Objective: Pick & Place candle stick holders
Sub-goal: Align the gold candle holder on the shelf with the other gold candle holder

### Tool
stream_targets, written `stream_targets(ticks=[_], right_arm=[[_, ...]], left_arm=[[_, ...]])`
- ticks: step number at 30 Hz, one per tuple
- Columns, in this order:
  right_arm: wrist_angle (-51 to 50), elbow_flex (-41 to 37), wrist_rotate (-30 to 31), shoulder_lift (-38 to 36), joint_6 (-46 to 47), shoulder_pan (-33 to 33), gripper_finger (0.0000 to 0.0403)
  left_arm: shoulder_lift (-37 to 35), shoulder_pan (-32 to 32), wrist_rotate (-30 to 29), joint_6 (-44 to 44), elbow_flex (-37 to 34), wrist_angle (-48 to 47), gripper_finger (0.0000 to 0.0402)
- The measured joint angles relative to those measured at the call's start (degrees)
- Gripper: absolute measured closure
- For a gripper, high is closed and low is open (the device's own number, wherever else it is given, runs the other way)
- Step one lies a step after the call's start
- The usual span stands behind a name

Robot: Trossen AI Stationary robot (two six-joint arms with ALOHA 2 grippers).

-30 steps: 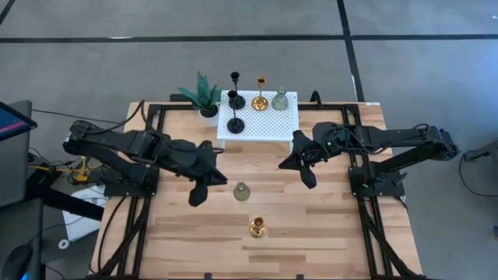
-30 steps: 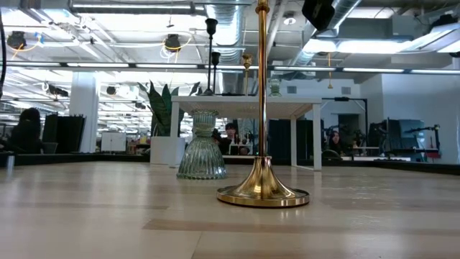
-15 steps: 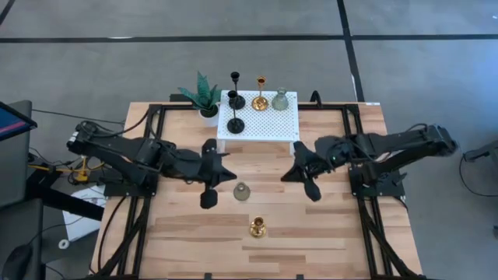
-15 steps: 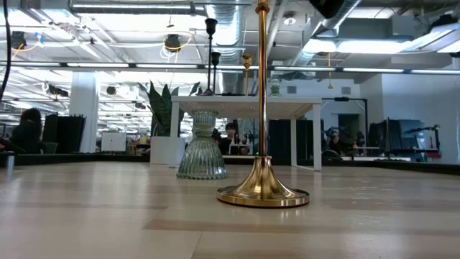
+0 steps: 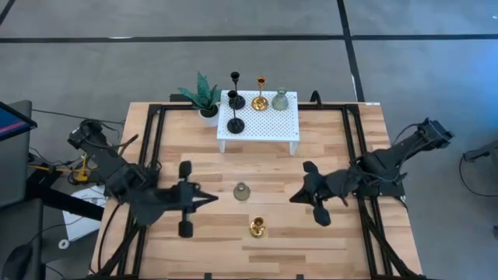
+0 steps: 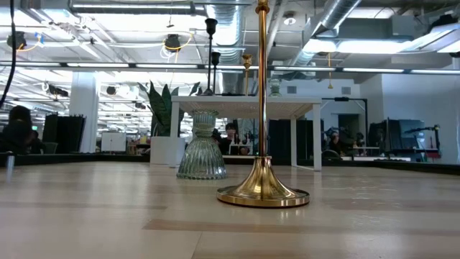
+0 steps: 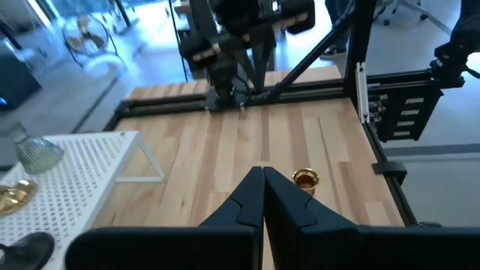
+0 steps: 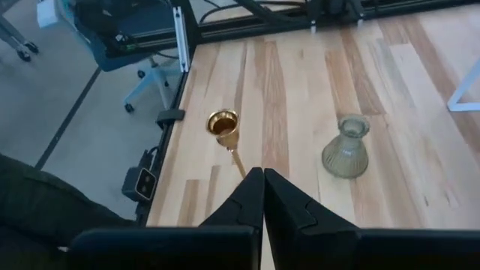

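Observation:
A grey-green bell-shaped holder (image 5: 242, 191) stands on its base on the bare table, and a gold holder (image 5: 257, 227) stands nearer the front edge. Both also show in the low view, grey-green (image 6: 202, 155) and gold (image 6: 262, 180). My left gripper (image 5: 215, 199) is shut and empty to the left of the grey-green holder, pointing right (image 7: 262, 172). My right gripper (image 5: 292, 200) is shut and empty to its right, pointing left (image 8: 262, 172). On the white platform (image 5: 268, 124) stand two black holders (image 5: 236, 124), a gold one (image 5: 260, 102) and a grey-green one (image 5: 279, 99).
A small green potted plant (image 5: 204, 95) stands at the platform's left corner. Black frame rails run along the table's left (image 5: 148, 155) and right (image 5: 354, 148) sides. Bare wood lies between the two grippers around the two loose holders.
Both arms have drawn back from the platform toward the table's near edge. My left gripper has also gone a little toward the left edge. The holders have kept still.

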Motion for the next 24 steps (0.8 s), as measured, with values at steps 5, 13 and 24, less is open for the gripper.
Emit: stream_targets(ticks=[5, 13, 24], right_arm=[[2.63, -0.96, 5.62, 2.17, 6.69, 3.88, 0.0403], [10.64, -0.96, 14.45, 9.67, 15.23, 9.03, 0.0403], [15.98, -0.98, 15.74, 23.79, 21.23, 12.23, 0.0403]], left_arm=[[-0.63, -5.73, -6.68, -3.55, -3.46, -0.07, 0.0398], [-0.92, -11.23, -9.08, -8.99, -7.33, 0.07, 0.0397], [-0.79, -12.84, -9.12, -8.95, -7.33, 0.46, 0.0397]])
